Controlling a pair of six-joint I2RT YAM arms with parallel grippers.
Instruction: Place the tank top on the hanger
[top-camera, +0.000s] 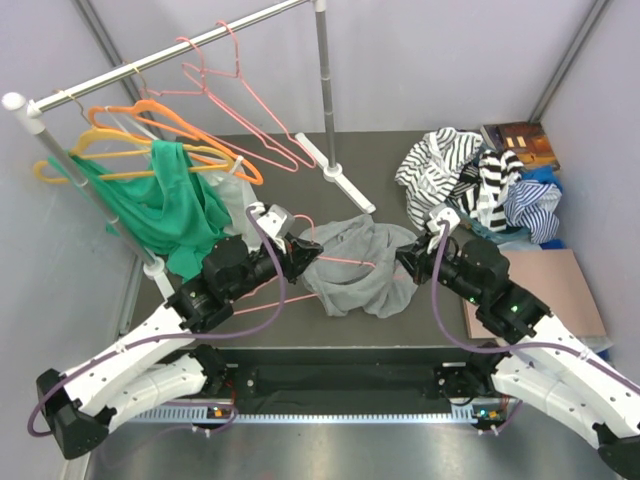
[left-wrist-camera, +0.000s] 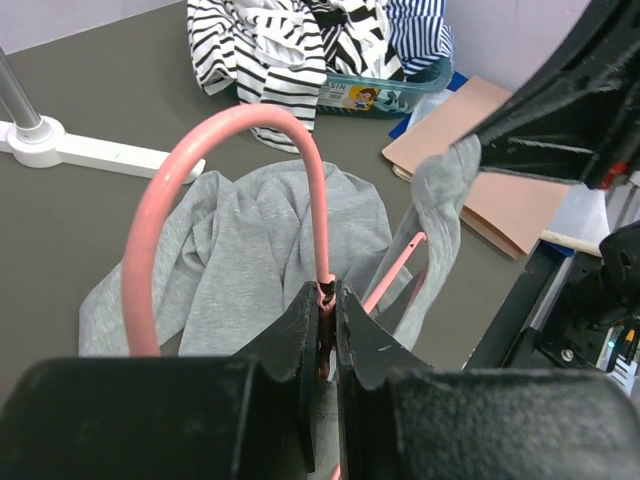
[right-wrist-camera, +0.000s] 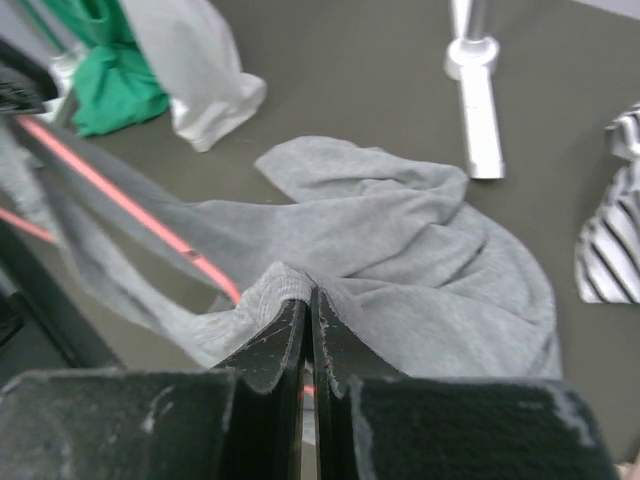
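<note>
Your left gripper (left-wrist-camera: 327, 295) is clamped on the thin pink wire hanger (left-wrist-camera: 240, 117) just below its hook. Your right gripper (right-wrist-camera: 308, 300) is pinched shut on an edge of the plain grey knit tank top (right-wrist-camera: 400, 240). The top lies crumpled on the dark table (top-camera: 400, 150) between the 2 arms. The hanger's long axis points across toward the right gripper. Both arms reach inward.

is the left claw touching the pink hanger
Touching: the left wrist view shows the left claw shut on the hanger wire just below its hook.
</note>
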